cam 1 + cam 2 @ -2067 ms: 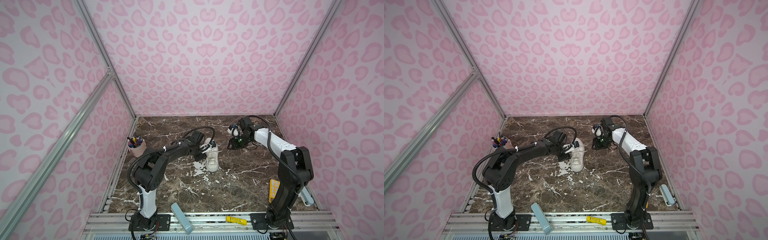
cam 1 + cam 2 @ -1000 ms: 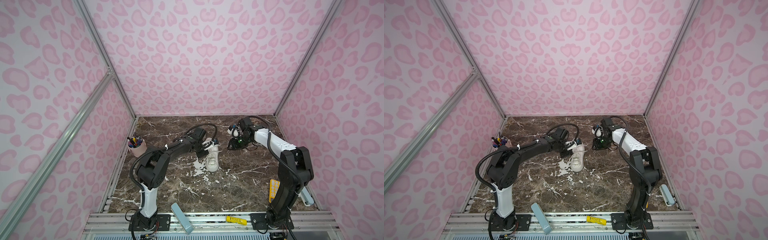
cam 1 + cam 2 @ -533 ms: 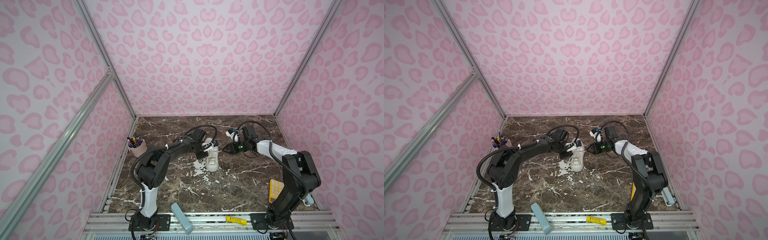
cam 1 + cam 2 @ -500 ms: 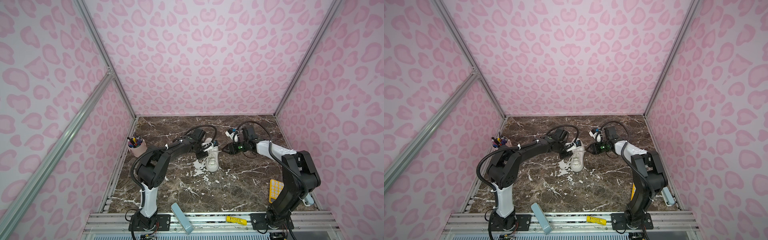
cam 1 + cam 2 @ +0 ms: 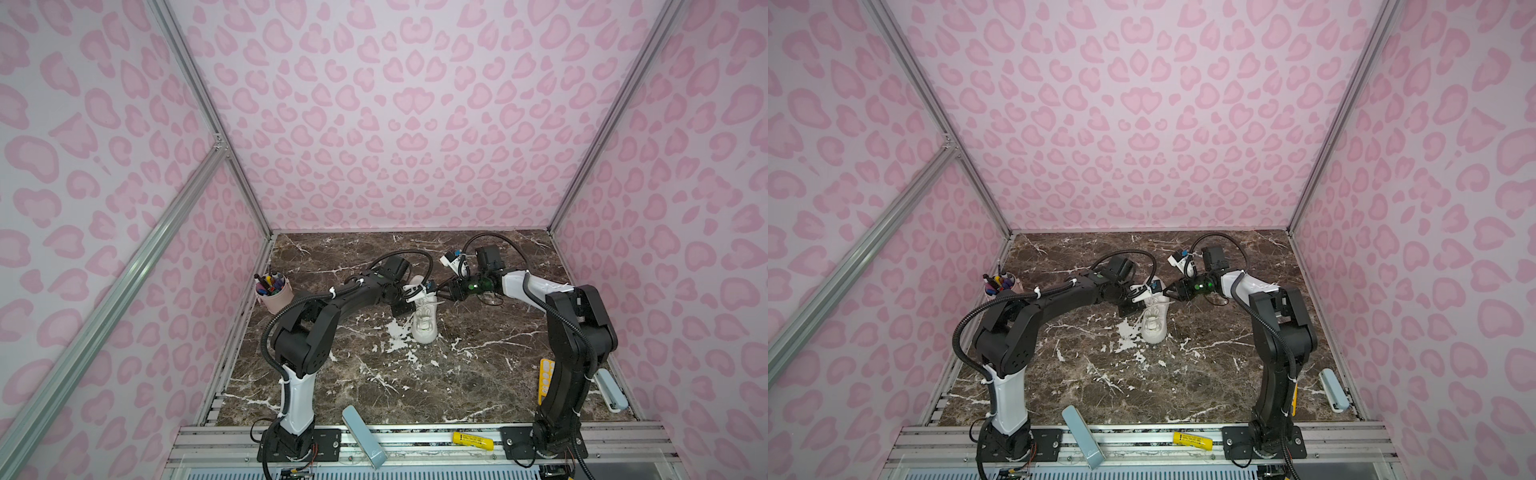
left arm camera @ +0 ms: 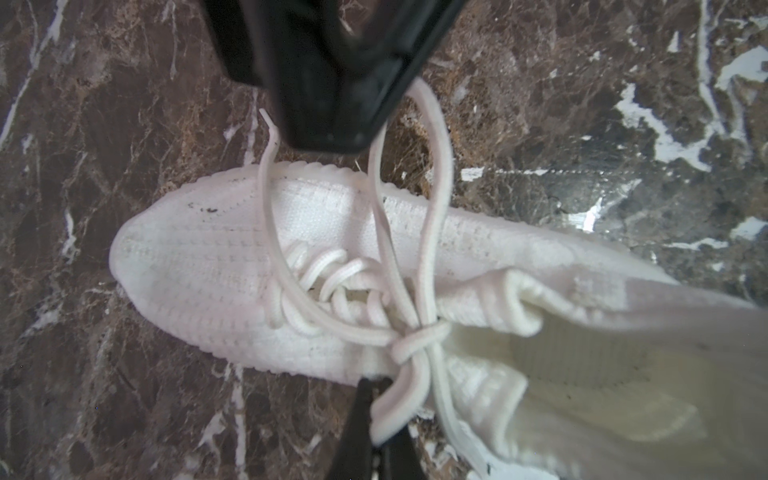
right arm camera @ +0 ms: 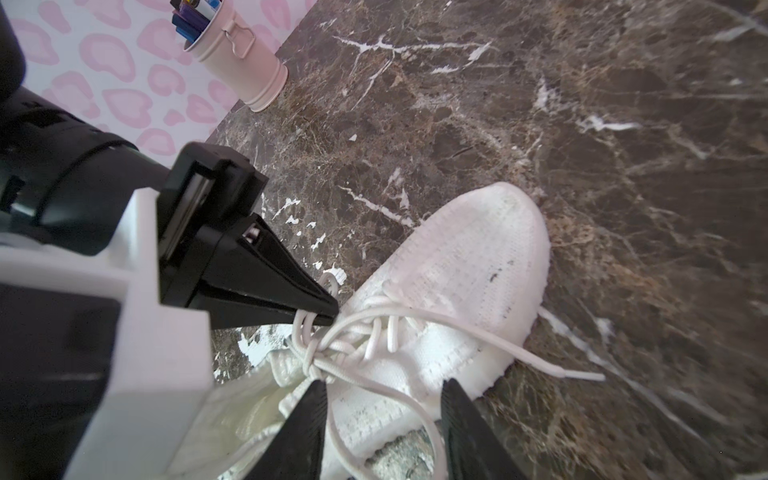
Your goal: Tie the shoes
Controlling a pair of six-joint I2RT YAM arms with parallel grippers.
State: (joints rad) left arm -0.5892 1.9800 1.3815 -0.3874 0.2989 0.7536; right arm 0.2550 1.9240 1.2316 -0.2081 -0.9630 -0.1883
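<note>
Left claw (image 7: pixel 330 312) reaching in low, pinching lace loop (image 6: pixel 400 398) on sneaker (image 5: pixel 424 328), right claw (image 7: pixel 382 386) opposite, jaws parted

A robot test cell in a lab is indicated: a marble-patterned tabletop (image 5: pixel 436 386) is boxed in by pink spotted wall panels (image 5: pixel 415 124) held in aluminium framing (image 5: pixel 190 83), and the left arm (image 5: pixel 307 332) and right arm (image 5: pixel 582 324) are bolted to a slotted metal rail (image 5: pixel 415 440) at its front edge.

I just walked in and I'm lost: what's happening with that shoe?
Two robot arms are tying a white sneaker on the marble table. The left gripper is shut on a lace loop beside the knot. The right gripper is open, its jaws astride another strand. The knot looks loose, not yet pulled tight.
</note>
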